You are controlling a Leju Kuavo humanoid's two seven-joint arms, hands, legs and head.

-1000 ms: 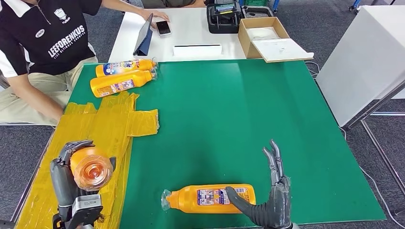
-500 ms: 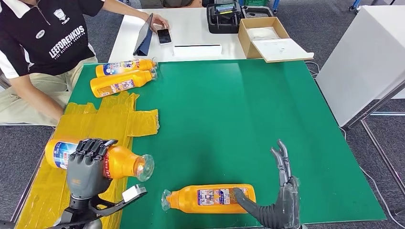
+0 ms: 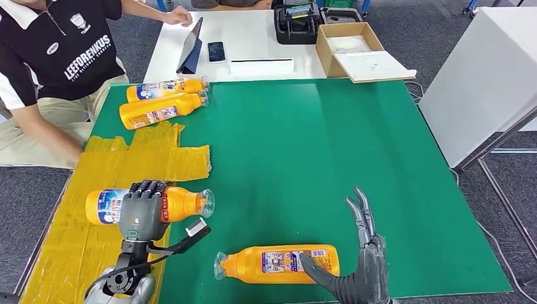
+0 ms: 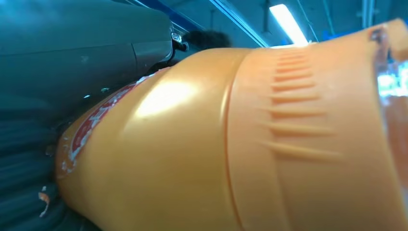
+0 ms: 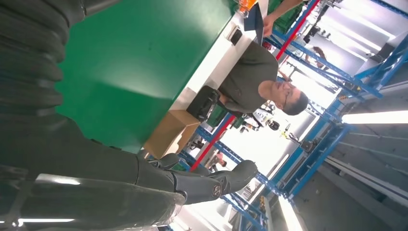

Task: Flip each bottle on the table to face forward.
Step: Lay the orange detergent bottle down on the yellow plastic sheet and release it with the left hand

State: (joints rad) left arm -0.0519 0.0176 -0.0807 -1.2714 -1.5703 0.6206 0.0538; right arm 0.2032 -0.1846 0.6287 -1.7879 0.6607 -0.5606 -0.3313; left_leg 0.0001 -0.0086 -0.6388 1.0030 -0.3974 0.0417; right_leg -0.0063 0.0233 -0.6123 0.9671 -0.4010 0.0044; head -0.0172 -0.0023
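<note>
**Left hand carries one bottle, a second waits at six o'clock**

Here's the orange plastic bottle with the blue-and-white label [image 3: 136, 204], lying sideways in the air at about eight o'clock, its clear cap pointing toward the middle of the tabletop. The left hand [image 3: 144, 210] is wrapped over its body, fingers draped across the top; the wrist camera confirms it, orange shoulder and ribbed cap [image 4: 298, 125] pressed right up against the lens. Under it lies the patch of crinkled yellow tape sheeting [image 3: 149, 161] on the green tabletop [image 3: 304, 145].

At six o'clock a second orange bottle [image 3: 282, 263] lies on its side, label up. The right hand [image 3: 354, 266] sits beside it, thumb hovering well above the label end, fingers pointing straight up and apart, gripping nothing.

The step looks like turning and setting down the held bottle. To do it well: roll the wrist until the printed face is up, lower it flat so it can't roll, then release cleanly.

Up at eleven o'clock, two more orange bottles [image 3: 163, 101] lie side by side, touching. Beyond, at one o'clock, an open cardboard box [image 3: 329, 54] holds a white sheet or packing; a black case [image 3: 297, 25] sits beside it, contents too small to tell. A seated person in a black shirt [image 3: 57, 50] is at ten o'clock.
</note>
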